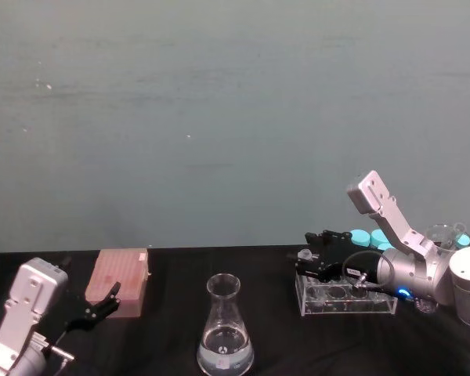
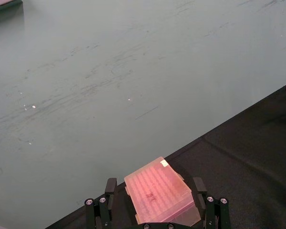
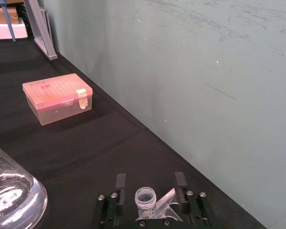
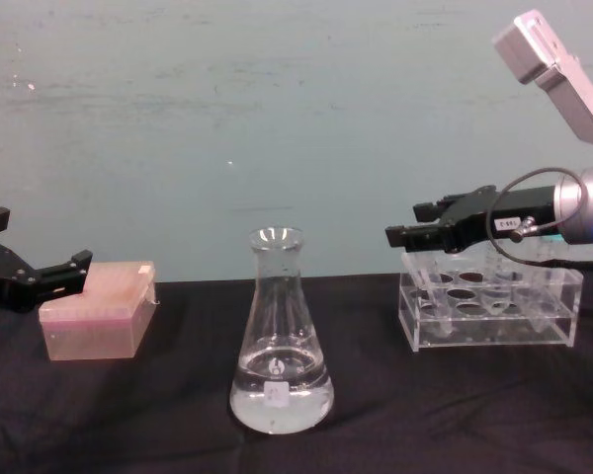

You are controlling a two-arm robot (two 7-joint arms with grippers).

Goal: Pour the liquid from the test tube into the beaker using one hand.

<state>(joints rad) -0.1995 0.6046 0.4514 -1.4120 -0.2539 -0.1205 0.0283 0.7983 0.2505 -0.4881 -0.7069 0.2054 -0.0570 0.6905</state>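
My right hand [image 1: 307,254] hovers over the clear rack [image 4: 489,316] at right, pinching the test tube [image 3: 145,200]; next I must carry it left and tip it into the beaker [image 4: 278,341] at centre; my left hand [image 1: 110,296] idles spread.

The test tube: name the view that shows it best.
The right wrist view: the test tube's open threaded rim sits between the right claw's fingers. In the head view it is a small whitish speck at that claw; the chest view hides it.
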